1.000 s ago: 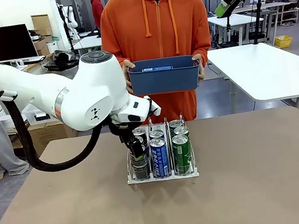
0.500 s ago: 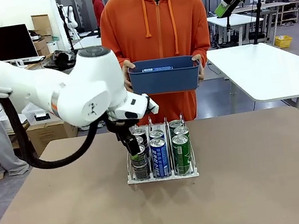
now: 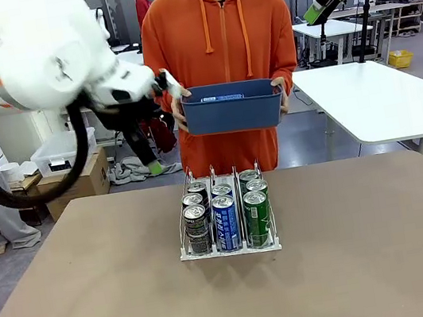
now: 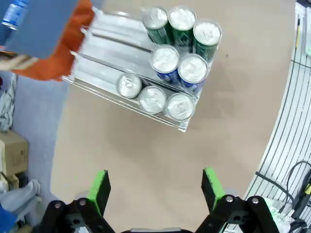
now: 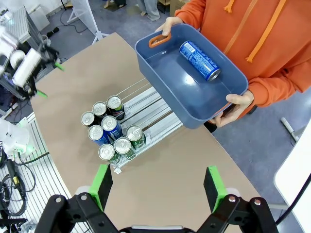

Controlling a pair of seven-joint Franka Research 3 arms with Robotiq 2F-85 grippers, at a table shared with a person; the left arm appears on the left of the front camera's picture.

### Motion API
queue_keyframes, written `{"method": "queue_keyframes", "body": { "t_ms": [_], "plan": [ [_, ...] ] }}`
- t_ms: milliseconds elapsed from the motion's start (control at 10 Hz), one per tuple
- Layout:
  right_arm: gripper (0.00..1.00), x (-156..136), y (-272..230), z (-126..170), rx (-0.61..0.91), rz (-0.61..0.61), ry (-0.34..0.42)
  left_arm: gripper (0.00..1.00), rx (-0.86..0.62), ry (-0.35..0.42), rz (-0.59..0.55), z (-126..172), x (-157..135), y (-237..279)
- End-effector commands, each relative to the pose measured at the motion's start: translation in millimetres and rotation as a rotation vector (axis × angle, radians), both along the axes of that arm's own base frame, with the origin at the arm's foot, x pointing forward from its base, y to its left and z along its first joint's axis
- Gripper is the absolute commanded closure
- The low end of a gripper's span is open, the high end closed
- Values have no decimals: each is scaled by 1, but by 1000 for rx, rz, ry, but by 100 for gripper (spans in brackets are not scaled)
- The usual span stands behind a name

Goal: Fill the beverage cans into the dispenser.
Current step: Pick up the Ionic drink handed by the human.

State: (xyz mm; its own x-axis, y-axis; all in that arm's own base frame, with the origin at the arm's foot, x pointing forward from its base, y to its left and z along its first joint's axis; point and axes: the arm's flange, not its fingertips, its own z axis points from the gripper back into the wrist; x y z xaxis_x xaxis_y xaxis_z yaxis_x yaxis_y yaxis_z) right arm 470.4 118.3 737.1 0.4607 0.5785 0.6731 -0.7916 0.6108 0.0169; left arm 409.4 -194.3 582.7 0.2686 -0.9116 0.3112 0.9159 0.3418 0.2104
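Where the brown, matte counter (image 3: 371,254) reaches its middle, the dispenser (image 3: 230,248) stands: a small rack with a clear plastic floor, white trim and thin wire dividers that form three parallel lanes. Eight beverage cans (image 3: 225,220) stand upright in it, grouped at the end of the lanes nearest the robot. All are slim, tall cylinders with bright silver tops. The lane on the robot's left holds three dark grey-black cans, the middle lane holds two blue cans with white lettering, and the right lane holds three green cans. Neighbouring cans within a lane touch or nearly touch. Beyond the counter's far edge, a person (image 3: 220,36) in an orange hooded sweatshirt holds a blue rectangular plastic bin (image 3: 233,115) with smooth walls, rounded corners and an orange grip at one end. One more blue can (image 5: 199,59) lies on its side on the bin floor. The left hand (image 4: 155,189) hangs well above the counter, to the left of the bin in the front view, looking down on the dispenser; its green-padded fingers are spread fully apart and grip nothing. The right hand (image 5: 157,186) is high above the scene, its jaws likewise fully apart and empty.
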Motion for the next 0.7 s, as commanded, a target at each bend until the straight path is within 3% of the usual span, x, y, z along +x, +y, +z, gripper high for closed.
{"method": "queue_keyframes", "body": {
  "t_ms": [0,200,600],
  "plan": [
    [0,0,0,-1,-3,3,0,0,-101,-6,-45,40,5,27],
    [0,0,0,-1,-3,3,0,0,-131,-41,-73,88,11,50],
    [0,0,0,-1,-3,3,0,0,-227,-154,110,165,-5,68]
  ]
}}
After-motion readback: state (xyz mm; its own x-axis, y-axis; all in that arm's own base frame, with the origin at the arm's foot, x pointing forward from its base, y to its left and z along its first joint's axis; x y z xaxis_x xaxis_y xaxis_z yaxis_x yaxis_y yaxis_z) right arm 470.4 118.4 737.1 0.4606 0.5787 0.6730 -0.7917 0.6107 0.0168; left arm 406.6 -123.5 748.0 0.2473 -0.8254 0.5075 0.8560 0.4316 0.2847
